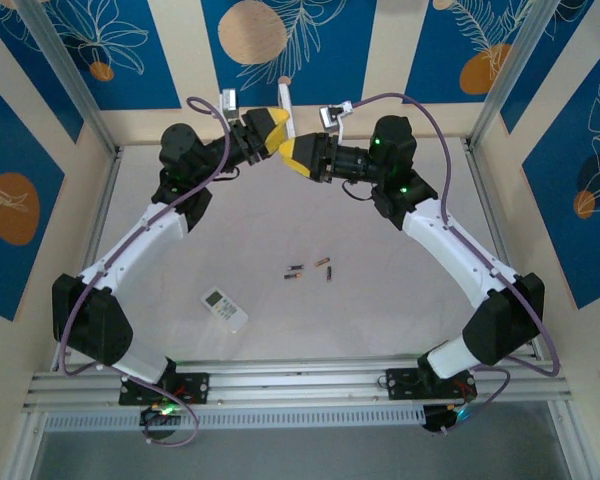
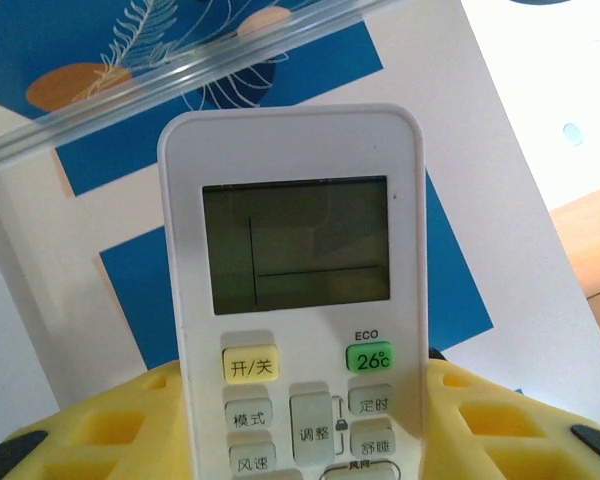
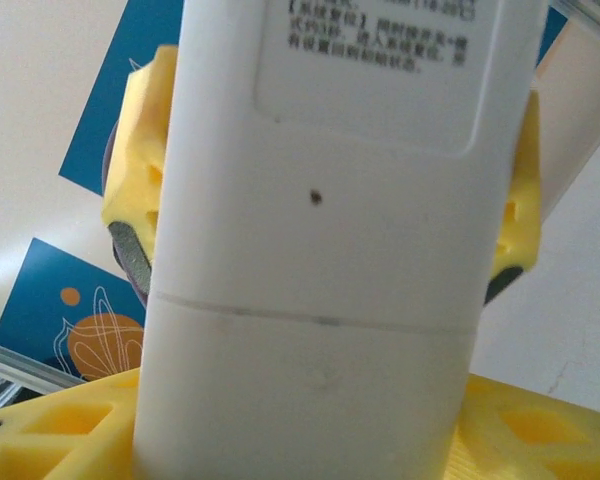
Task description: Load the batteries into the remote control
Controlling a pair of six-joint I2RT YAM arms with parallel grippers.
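**Left hand holds the remote upright, right hand's fingers around its lower end**

The batteries (image 1: 323, 262) lie loose on the table (image 1: 400, 310), a small scatter just to the right of the second remote (image 1: 224, 308) and a little farther from the arm bases. That second remote lies flat and face up, touched by neither hand.

Far beyond the second remote, above the table's back edge, the two hands meet around a white air-conditioner remote (image 2: 295, 250) held on end in the air. The left hand (image 1: 270, 128) is closed on it. In the left wrist view its yellow fingers (image 2: 490, 420) sit tight against both long edges below the screen, at the level of the buttons. The button face is turned toward that camera.

The right hand (image 1: 298, 155) comes in from the opposite side, facing the remote's back, where a printed label and the seam of a cover show. Its fingers (image 3: 540, 430) stand on either side of the remote's lower end, close to the edges. Whether they press on it I cannot tell.
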